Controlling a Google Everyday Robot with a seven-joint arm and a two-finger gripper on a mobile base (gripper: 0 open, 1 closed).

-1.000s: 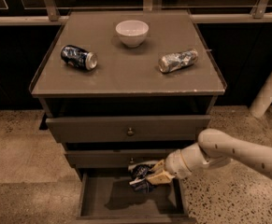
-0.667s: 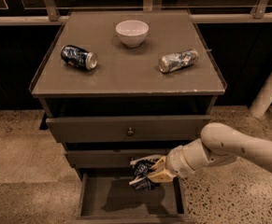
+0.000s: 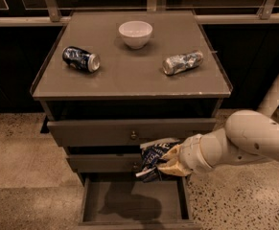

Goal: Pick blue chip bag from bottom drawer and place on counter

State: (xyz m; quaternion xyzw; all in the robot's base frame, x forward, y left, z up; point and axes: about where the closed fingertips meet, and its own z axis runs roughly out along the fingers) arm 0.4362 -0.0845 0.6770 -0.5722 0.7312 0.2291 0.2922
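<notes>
Blue chip bag [image 3: 153, 160] in jaws above bottom drawer [image 3: 164, 201].

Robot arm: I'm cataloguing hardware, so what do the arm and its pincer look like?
The arm is smooth, rounded off-white shells with a ringed wrist cuff; the tan, stubby-fingered pincer sits before the grey-brown middle drawer. No cables show.

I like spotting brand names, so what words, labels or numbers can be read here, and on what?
No text can be read anywhere.
The chip bag, held by the gripper in front of the middle drawer: white markings, too blurred to read.
The blue can on the counter: pale markings, unreadable.
The crushed silver can: print unreadable.
The white bowl: plain.
</notes>
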